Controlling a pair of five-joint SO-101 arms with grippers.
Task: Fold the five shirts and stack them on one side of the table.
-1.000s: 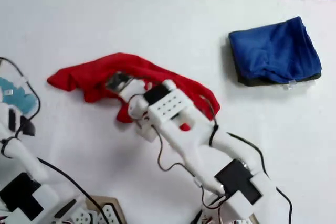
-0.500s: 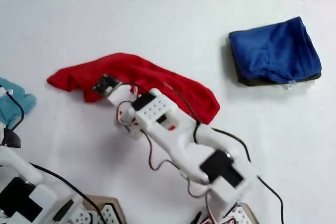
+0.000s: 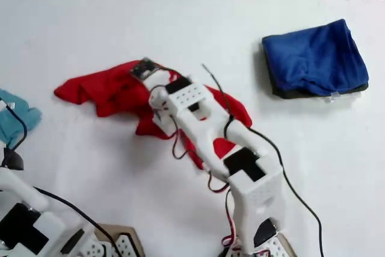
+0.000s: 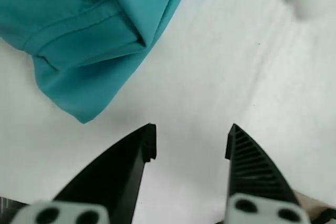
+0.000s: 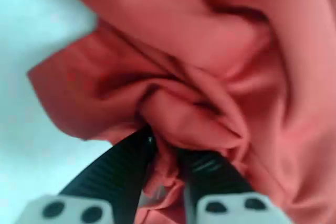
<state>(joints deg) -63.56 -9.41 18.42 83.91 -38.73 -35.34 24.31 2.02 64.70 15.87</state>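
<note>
High view: the red shirt (image 3: 102, 91) lies crumpled a bit toward 9 o'clock from the centre of the bench (image 3: 240, 22). The right arm (image 3: 198, 118) comes in from 6 o'clock and covers the shirt's 3 o'clock half. A blue shirt (image 3: 313, 58), already folded, sits at 2 o'clock. A teal shirt (image 3: 15, 118) lies unfolded at the 9 o'clock edge.

Left wrist view: the left jaws are wide apart w/ nothing btw them, over bare bench. The teal shirt is near but not touching.

Right wrist view: the right jaws are narrow and pinch a thick bunch of the red cloth.

Step in hand, I think: folding the red shirt, and it is some way into the task, since only the red and teal shirts look not yet folded. The next move probably calls for drawing the pinched edge out so the cloth lies flat, w/o dragging the whole shirt. The left jaws could pin the 9 o'clock end.
</note>
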